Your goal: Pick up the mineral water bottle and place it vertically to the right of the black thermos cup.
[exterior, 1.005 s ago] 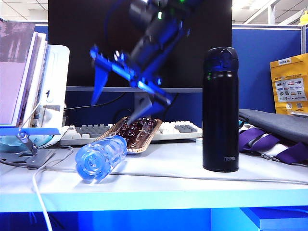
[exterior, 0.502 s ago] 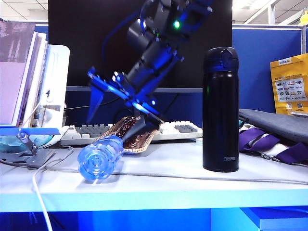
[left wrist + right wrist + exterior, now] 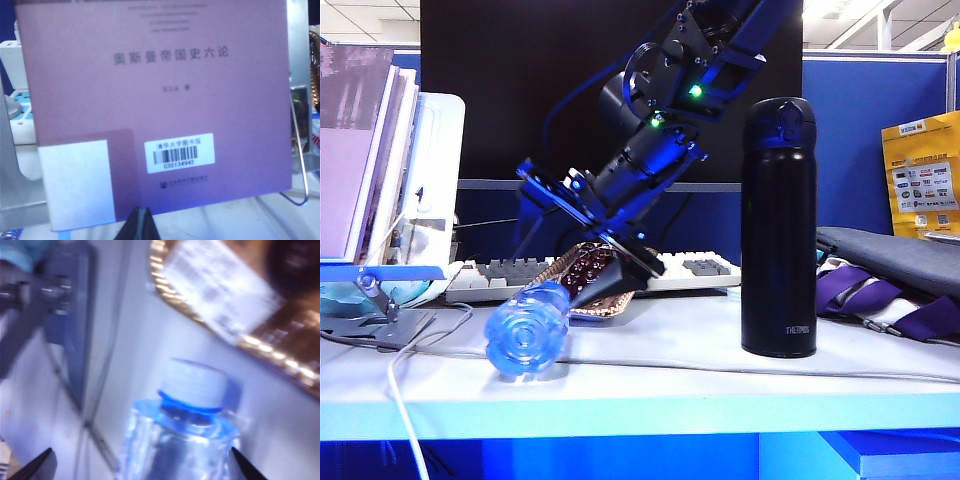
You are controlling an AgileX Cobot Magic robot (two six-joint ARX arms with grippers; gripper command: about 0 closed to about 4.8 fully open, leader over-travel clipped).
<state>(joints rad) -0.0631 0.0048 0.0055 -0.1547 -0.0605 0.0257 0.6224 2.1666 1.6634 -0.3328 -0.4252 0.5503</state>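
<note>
In the exterior view, the mineral water bottle [image 3: 533, 330] is seen lying on the worktop [image 3: 650, 385] left of the black thermos cup [image 3: 778, 228], base toward the camera; the right gripper [image 3: 570, 255] is spread astride it.

In the left wrist view, a purple book [image 3: 150, 110] is shown; the left gripper's jaws are shut.

In the right wrist view, the bottle's neck is framed between parted jaws.

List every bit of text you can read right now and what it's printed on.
"THERMOS" – white lettering near the base of the black thermos cup.
"奥斯曼帝国史六论" – title on the purple book cover, left wrist view.
"清华大学图书馆", "C32134942" – barcode sticker on that book; the small lines above and below the sticker are too blurred.
Yellow poster: logos too small to read.
Mineral water bottle: no readable label.
</note>
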